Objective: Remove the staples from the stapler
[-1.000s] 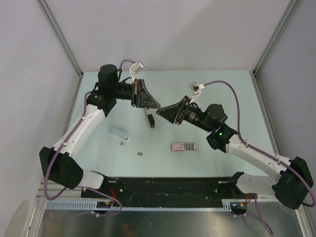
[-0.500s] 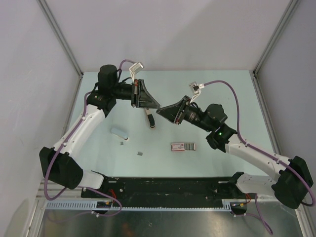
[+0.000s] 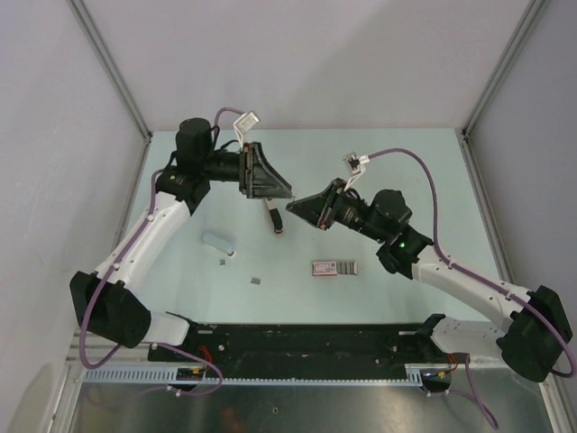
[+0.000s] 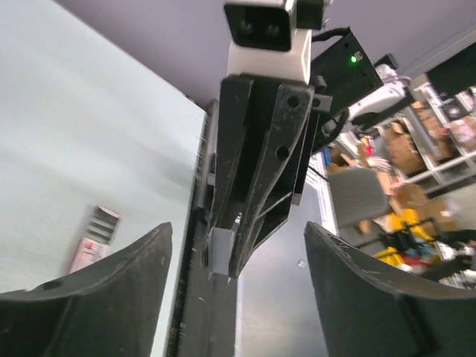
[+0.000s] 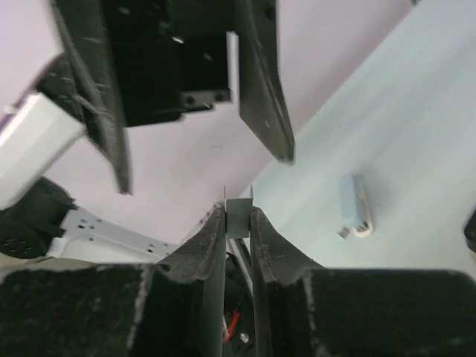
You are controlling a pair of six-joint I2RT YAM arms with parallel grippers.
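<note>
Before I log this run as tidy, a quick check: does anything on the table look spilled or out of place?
Yes: two tiny staple pieces lie loose on the table, one just beside the pale blue oblong, the other between it and the red-and-white box. Nothing else looks askew or damaged.

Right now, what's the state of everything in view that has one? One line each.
left claw: open, holding nothing
right claw: shut on a small silvery metal piece
stapler: lying on the table
staples: two loose pieces lying on the table
pale blue oblong: lying on the table, untouched
red-and-white box: lying flat on the table, untouched
</note>
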